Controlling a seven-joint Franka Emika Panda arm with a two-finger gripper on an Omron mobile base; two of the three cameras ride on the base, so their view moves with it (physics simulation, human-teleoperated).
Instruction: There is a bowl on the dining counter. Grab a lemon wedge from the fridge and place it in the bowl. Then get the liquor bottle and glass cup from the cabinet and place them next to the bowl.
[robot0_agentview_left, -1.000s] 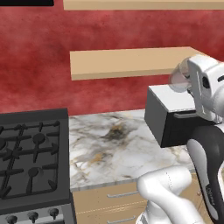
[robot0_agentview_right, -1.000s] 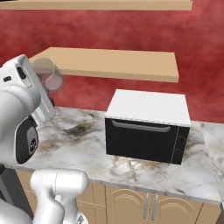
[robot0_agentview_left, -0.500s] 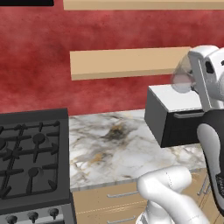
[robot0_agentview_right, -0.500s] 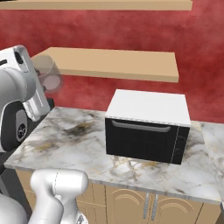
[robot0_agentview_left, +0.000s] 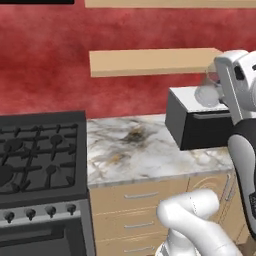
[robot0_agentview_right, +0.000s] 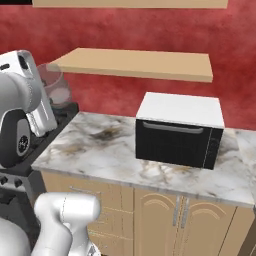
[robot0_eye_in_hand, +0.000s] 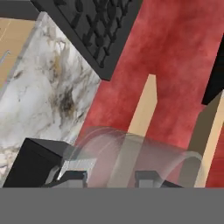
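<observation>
While you carried it high, the glass cup (robot0_eye_in_hand: 131, 157) sat pinched in the tool (robot0_eye_in_hand: 111, 178), its rim arching over both tips and its long axis running crosswise to the tool's own line. It hung in front of you, short of the marble tabletop (robot0_agentview_left: 135, 150), level with the wooden shelf (robot0_agentview_right: 140, 64). No bowl or dining counter lay ahead (so you would probably have had to drive on before setting it down).
</observation>
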